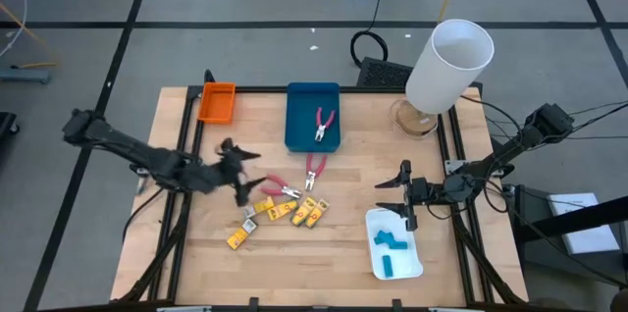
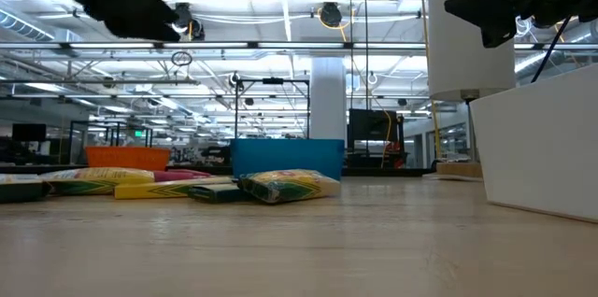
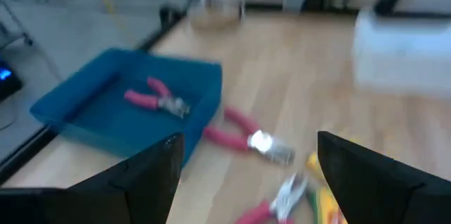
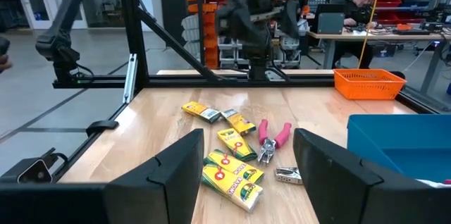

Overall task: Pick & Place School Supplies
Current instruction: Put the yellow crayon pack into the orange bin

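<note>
Several yellow packs (image 1: pixel 280 212) lie flat on the wooden table left of centre; they also show in the right wrist view (image 4: pixel 232 164). Two red-handled pliers (image 1: pixel 314 170) (image 1: pixel 280 190) lie beside them, and a third (image 1: pixel 322 126) lies in the blue tray (image 1: pixel 294 135). Light-blue blocks (image 1: pixel 390 243) lie in the white tray (image 1: pixel 412 263). My left gripper (image 1: pixel 247 177) is open and empty, above the table just left of the pliers (image 3: pixel 246 138). My right gripper (image 1: pixel 405 194) is open and empty, over the white tray's far end.
An orange tray (image 1: pixel 216 102) stands at the far left corner. A tall white cylinder (image 1: pixel 446 65) on a round base stands at the far right. Bare wood lies between the yellow packs and the white tray.
</note>
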Motion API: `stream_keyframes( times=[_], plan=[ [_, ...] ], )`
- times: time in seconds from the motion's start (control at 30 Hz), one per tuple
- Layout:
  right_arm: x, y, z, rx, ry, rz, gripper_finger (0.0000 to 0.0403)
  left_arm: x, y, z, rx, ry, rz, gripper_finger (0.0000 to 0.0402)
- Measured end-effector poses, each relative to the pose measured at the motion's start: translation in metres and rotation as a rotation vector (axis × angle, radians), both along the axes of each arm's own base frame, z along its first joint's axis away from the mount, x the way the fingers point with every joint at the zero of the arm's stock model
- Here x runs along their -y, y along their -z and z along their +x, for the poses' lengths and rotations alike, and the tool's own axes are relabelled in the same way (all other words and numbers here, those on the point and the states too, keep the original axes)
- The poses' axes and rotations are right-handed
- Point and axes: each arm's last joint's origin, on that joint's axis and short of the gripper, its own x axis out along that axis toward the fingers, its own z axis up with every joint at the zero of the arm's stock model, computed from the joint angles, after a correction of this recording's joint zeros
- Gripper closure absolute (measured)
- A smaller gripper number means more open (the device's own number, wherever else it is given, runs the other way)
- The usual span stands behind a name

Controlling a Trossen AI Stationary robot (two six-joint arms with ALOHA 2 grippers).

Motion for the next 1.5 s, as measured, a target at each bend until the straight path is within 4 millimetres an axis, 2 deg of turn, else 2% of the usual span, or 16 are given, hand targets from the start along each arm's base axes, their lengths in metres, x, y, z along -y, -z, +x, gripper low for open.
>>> stream_keyframes(
  times=[0.1,0.23,0.3,0.4,0.5,0.63,0.73,0.83,0.93,1.07,1.2,1.3,1.5],
  plan=[
    [0.000,0.000,0.000,0.000,0.001,0.000,0.0193,-0.009,0.014,-0.021,0.190,0.006,-0.039,0.0076],
    [0.000,-0.001,0.000,0.007,0.001,0.007,0.0193,-0.016,0.037,-0.038,0.372,0.027,-0.119,0.0076],
    [0.000,-0.001,0.000,0.008,0.002,0.007,0.0193,-0.017,0.048,-0.043,0.423,0.024,-0.160,0.0076],
    [0.000,-0.001,0.000,0.009,0.002,0.007,0.0193,-0.017,0.062,-0.045,0.411,0.069,-0.265,0.0076],
    [0.000,-0.001,0.000,0.008,0.002,0.005,0.0193,-0.011,0.072,-0.044,0.291,0.158,-0.360,0.0076],
    [0.000,-0.001,0.000,0.007,0.002,0.004,0.0193,0.000,0.077,-0.039,0.144,0.160,-0.437,0.0076],
    [0.000,-0.001,0.000,0.007,0.002,0.003,0.0193,0.013,0.070,-0.027,0.028,0.147,-0.461,0.0076],
    [0.000,-0.001,0.000,0.007,0.002,0.003,0.0193,0.029,0.065,-0.014,-0.170,0.134,-0.431,0.0076],
    [0.000,-0.001,0.000,0.007,0.003,0.003,0.0193,0.045,0.065,-0.003,-0.373,0.081,-0.376,0.0076],
    [0.000,-0.001,0.000,0.007,0.003,0.003,0.0193,0.055,0.076,0.007,-0.604,-0.065,-0.317,0.0076],
    [0.000,-0.001,0.000,0.007,0.003,0.003,0.0193,0.063,0.087,0.013,-0.822,-0.171,-0.366,0.0076],
    [0.000,-0.001,0.000,0.007,0.003,0.005,0.0193,0.073,0.088,0.014,-0.898,-0.166,-0.447,0.0076],
    [0.000,-0.001,0.000,0.007,0.003,0.006,0.0193,0.094,0.066,0.017,-0.911,-0.100,-0.540,0.0076]
  ],
)
